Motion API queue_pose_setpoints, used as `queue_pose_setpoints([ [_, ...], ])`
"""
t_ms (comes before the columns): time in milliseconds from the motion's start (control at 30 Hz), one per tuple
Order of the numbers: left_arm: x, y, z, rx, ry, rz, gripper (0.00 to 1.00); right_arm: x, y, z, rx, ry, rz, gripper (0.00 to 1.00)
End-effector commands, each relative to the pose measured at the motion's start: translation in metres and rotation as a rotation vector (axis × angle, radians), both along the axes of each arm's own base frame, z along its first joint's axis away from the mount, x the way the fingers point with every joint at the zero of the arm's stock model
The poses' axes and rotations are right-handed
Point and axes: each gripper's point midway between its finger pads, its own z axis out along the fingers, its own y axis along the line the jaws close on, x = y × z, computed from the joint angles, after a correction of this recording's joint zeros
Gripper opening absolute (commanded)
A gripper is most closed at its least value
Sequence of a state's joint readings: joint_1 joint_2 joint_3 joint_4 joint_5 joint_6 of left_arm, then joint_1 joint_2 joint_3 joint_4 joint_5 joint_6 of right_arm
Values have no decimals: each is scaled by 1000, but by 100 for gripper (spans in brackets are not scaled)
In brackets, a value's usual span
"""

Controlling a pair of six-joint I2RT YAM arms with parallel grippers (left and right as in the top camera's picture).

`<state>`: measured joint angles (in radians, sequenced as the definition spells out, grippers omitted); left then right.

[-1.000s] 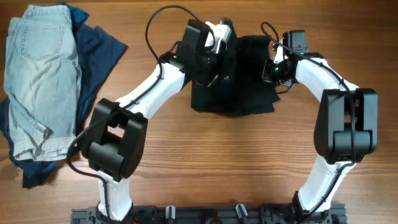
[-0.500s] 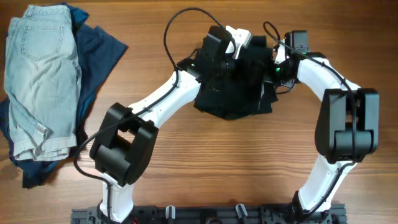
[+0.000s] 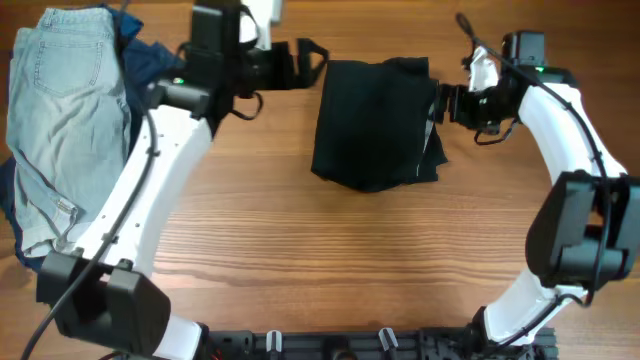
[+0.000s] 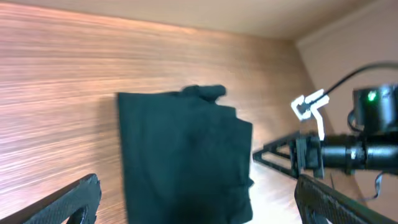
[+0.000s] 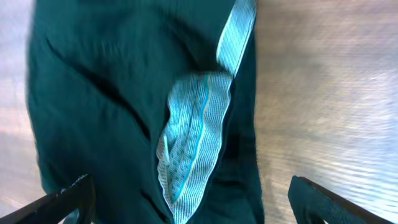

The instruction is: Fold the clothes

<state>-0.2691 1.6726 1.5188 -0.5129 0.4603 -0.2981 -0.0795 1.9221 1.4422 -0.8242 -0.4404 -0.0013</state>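
Black garment (image 3: 372, 125) lies on the table (image 3: 380, 260) between left gripper (image 3: 316, 61) and right gripper (image 3: 446, 104).

The left gripper (image 3: 305, 62) swung left, off the black cloth (image 3: 370, 125), which lay bare. The right gripper (image 3: 447, 103) seemed to slide back off its edge.

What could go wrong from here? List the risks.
1. The right gripper sits open right beside the black garment's edge. If it moves carelessly it could snag the cloth and pull the fold open.
2. A striped lining shows at that edge, which looks uneven, so the fold may end up untidy or slip loose.
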Motion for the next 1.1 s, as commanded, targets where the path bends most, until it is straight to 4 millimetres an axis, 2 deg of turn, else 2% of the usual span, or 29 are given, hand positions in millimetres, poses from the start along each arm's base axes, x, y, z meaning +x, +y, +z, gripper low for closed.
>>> queue_pose_setpoints([
  [0,-2,29,2,15,34,55,100,-2,17,-17,-24,2,111,99],
  [133,-7,38,-10,78,57,55,100,2,24,-47,-80,34,134,99],
  [233,-9,41,-14,91,76,64,100,4,7,-72,-201,77,80,99],
  [300,-10,42,-16,99,82,69,100,9,-3,-75,-246,75,26,98],
  [433,-10,42,-16,99,83,69,100,14,-3,-76,-243,64,3,97],
  [567,-10,42,-16,98,83,69,100,1,16,-84,-216,86,66,86],
  [633,-11,41,-16,99,87,66,100,-3,26,-86,-216,89,95,79],
  [667,-12,40,-17,101,91,63,100,-3,29,-86,-215,90,93,71],
  [767,-15,40,-20,105,109,61,100,-5,34,-91,-204,115,56,44],
  [833,-15,40,-20,105,110,61,100,-7,34,-100,-203,141,44,30],
  [867,-15,40,-21,105,111,61,100,-9,34,-107,-201,161,33,19],
  [933,-16,40,-21,106,113,61,100,0,32,-110,-169,168,-85,4],
  [1067,-16,40,-22,107,115,62,100,29,39,-94,57,110,-194,4],
])
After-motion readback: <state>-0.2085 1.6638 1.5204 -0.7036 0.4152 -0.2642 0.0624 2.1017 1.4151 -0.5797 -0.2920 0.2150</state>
